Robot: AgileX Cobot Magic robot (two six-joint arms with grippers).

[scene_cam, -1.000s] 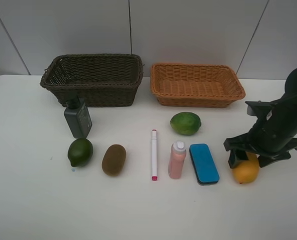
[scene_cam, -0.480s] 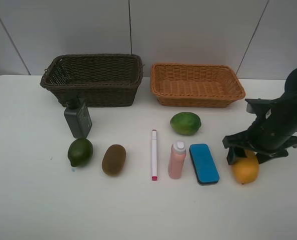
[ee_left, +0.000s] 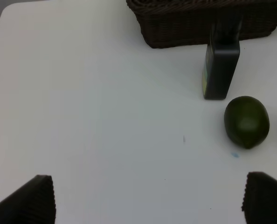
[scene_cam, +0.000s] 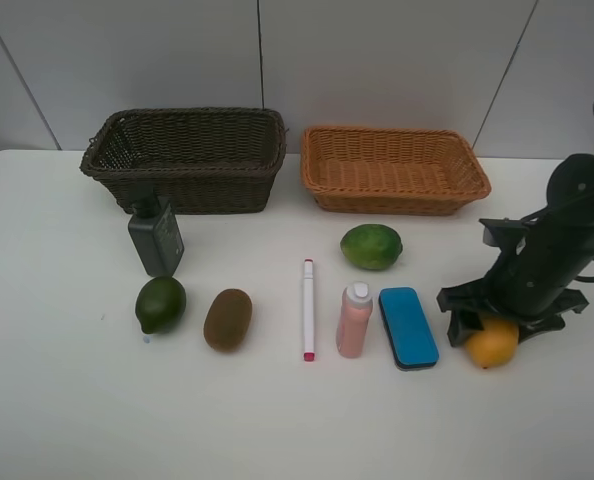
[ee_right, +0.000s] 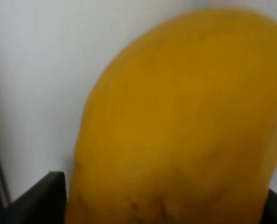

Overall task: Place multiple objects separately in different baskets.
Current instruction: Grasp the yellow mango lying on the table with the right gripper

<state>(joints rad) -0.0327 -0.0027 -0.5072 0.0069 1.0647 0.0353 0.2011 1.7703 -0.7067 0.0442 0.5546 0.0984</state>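
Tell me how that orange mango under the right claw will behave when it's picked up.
Its rounded shape suggests the mango could roll or pivot if nudged off-centre. The skin looks smooth in the right wrist view, so it may slip in the right claw unless gripped across its middle. It looks solid, so probably stiff.

Overhead view: right tool [scene_cam: 495,322] covers upper part of orange mango [scene_cam: 493,346]; only lower curve shows. Right arm [scene_cam: 567,235] cut by frame edge.

Right wrist view: mango fills frame, blurred, cut by two edges. Right fingertips [ee_right: 38,198] just dark corners; contact with fruit unclear.

Left wrist view: left tool [ee_left: 148,200] mostly out of frame; only left fingertips [ee_left: 36,198] show, cut by edge. Dark brown basket [ee_left: 199,23] cut by edge. Dark green bottle [ee_left: 221,70] cap lost against basket.
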